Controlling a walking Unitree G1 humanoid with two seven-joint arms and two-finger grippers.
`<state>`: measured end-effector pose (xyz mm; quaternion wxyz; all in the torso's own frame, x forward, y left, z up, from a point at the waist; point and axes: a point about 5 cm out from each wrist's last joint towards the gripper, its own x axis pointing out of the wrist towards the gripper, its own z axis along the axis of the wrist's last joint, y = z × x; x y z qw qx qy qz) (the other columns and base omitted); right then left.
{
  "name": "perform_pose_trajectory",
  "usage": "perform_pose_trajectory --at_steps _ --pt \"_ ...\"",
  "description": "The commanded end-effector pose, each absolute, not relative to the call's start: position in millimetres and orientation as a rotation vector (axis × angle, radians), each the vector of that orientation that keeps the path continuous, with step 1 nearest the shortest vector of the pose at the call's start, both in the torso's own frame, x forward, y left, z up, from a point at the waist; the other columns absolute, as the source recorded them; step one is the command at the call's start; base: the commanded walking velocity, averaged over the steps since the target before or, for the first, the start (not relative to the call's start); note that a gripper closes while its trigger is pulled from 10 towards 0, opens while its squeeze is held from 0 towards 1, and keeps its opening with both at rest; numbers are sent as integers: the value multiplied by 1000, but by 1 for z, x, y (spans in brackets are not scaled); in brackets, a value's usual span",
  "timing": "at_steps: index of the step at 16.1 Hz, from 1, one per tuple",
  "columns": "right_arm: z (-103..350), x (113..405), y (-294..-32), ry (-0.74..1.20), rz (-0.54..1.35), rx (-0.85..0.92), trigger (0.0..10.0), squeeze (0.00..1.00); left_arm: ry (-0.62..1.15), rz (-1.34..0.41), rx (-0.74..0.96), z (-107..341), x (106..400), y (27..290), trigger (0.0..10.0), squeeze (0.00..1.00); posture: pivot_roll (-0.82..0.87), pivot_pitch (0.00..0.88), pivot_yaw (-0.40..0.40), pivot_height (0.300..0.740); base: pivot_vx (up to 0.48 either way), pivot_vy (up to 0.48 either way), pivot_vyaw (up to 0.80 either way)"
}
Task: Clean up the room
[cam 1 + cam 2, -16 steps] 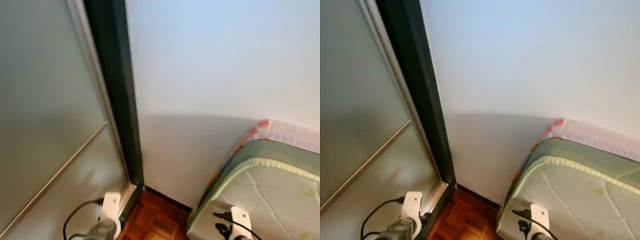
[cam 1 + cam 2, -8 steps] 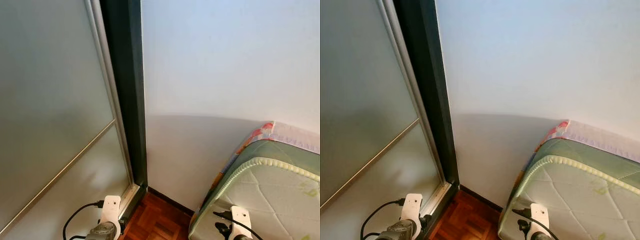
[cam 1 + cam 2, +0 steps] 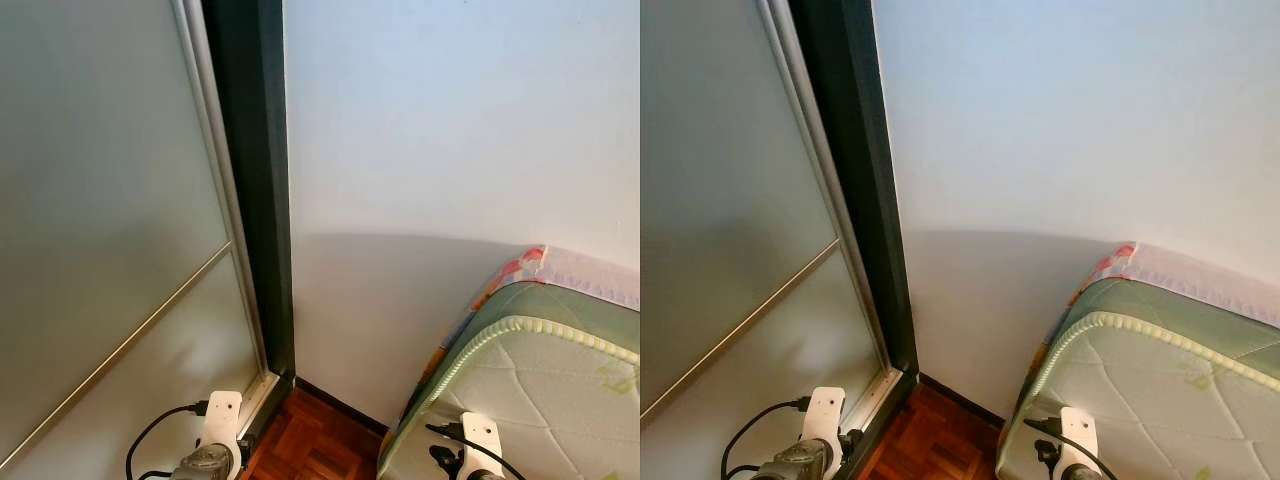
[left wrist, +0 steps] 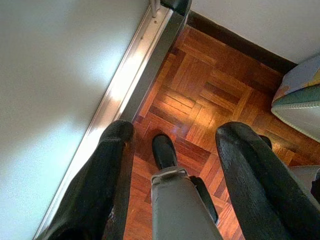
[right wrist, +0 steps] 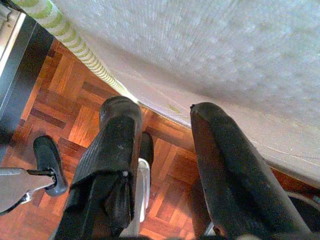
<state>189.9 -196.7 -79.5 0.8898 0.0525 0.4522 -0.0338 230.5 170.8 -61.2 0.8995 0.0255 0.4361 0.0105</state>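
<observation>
With both the left gripper (image 4: 172, 145) and right gripper (image 5: 162, 120) hanging spread and empty, I judged turning from the wall (image 3: 450, 150) toward the sliding door best.

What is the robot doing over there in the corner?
It isn't holding anything right now. The robot stands facing a corner of the room, between a frosted sliding door and a mattress, with the white wall straight ahead. Its left hand hangs open over the wooden floor by the door's track, and its right hand hangs open beside the mattress edge. No clutter to pick up is in sight here.
</observation>
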Motion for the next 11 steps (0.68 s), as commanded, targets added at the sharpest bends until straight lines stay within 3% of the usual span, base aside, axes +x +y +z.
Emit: perform_pose_trajectory --at_steps 1,11 --pt "-76 196 -200 920 -77 109 10000 0 929 8 77 -63 228 171 10000 0 -68 0 -44 740 -244 0 0" --pt "-76 196 -199 922 -70 107 10000 0 928 0 84 -63 228 172 10000 0 -67 2 -41 740 -286 0 0"
